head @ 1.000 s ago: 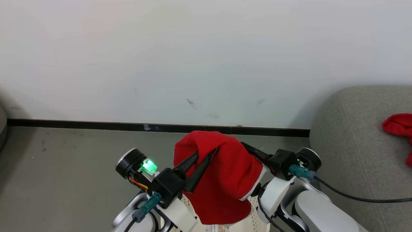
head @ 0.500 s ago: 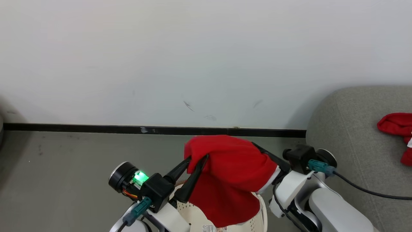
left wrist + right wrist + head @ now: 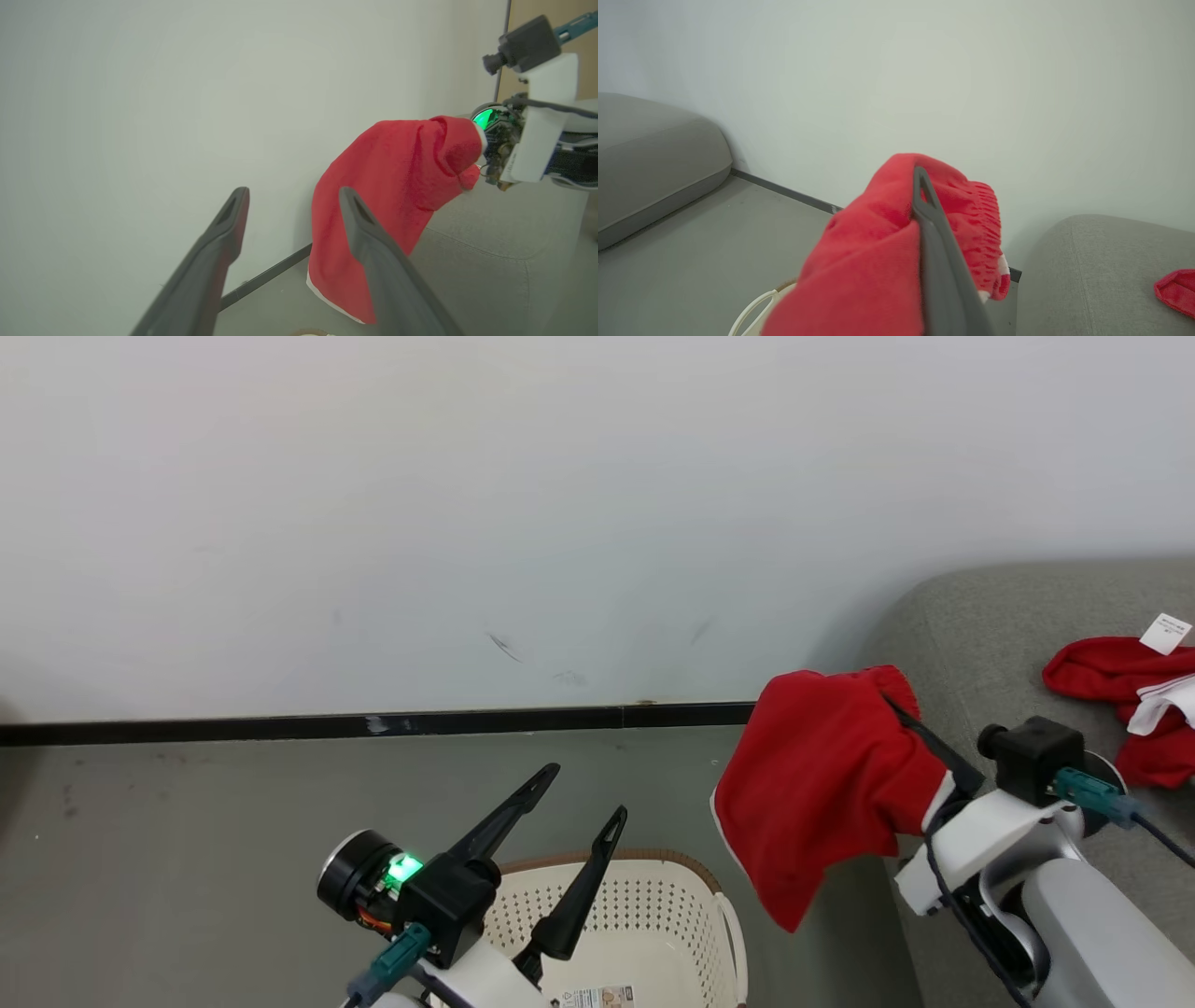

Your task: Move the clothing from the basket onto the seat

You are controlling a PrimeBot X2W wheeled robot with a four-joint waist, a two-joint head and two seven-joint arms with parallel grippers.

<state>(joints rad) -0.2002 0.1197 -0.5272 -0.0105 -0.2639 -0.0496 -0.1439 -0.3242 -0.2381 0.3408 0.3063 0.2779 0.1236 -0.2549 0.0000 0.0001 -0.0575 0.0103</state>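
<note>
Risk first, head view: your right gripper [image 3: 904,717] is pinched shut on the red garment [image 3: 822,784] at the middle right of the frame. Most of the cloth hangs to the lower left of it, over the floor [image 3: 187,859] and just short of the seat [image 3: 990,653]. Let go here and I reckon it lands on the floor beside the seat's rounded corner, not on it. The low hem could also drag on that corner as you carry it across. Your left gripper [image 3: 586,793] is spread wide with nothing in it, above the basket [image 3: 653,856] at bottom centre. A second red garment [image 3: 1111,672] with a white label [image 3: 1165,633] lies on the seat at the right edge.

Left wrist view: the open fingers sit in the foreground, and behind them the garment is draped over the right gripper like a hood. Soft cloth wrapped round fingers likes to cling, so opening up might not shed it cleanly.

Right wrist view: the fingers are closed into one dark line with red bunched either side. Can't tell how deep the bite is, and a thin pinch could slip. A basket handle [image 3: 756,303] peeks in at bottom left, and a second grey cushion [image 3: 654,140] sits at the left edge.

Room: plain pale wall [image 3: 467,523], black skirting [image 3: 280,726], matte grey floor, woven grey upholstery that'll probably grab the cloth a bit.
</note>
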